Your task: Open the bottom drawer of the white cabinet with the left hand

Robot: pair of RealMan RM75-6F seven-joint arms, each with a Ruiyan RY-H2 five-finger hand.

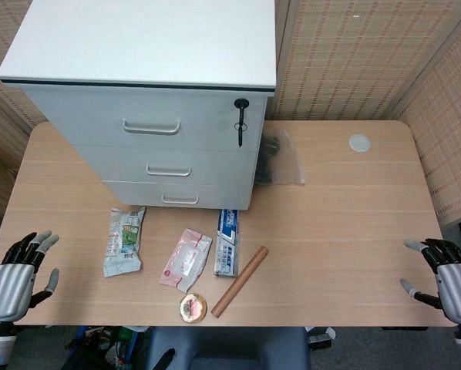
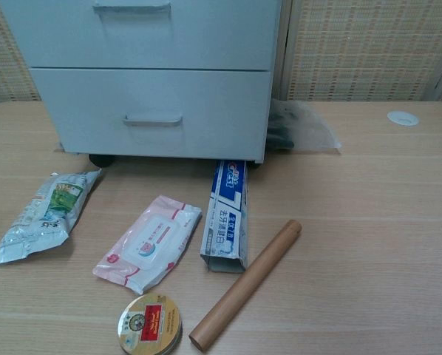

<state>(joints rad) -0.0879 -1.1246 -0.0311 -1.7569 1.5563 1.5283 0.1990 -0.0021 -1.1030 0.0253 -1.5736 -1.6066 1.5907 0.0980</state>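
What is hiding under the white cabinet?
Under the white cabinet, the chest view shows a dark wheel and the top end of the toothpaste box. Everything further back is in shadow, so I cannot tell.

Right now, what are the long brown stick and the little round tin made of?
The stick looks like wood or bamboo: matte tan, faint grain, a seam near one end, perhaps a tube. The round tin looks like metal: a shiny gold rim around a printed red label.
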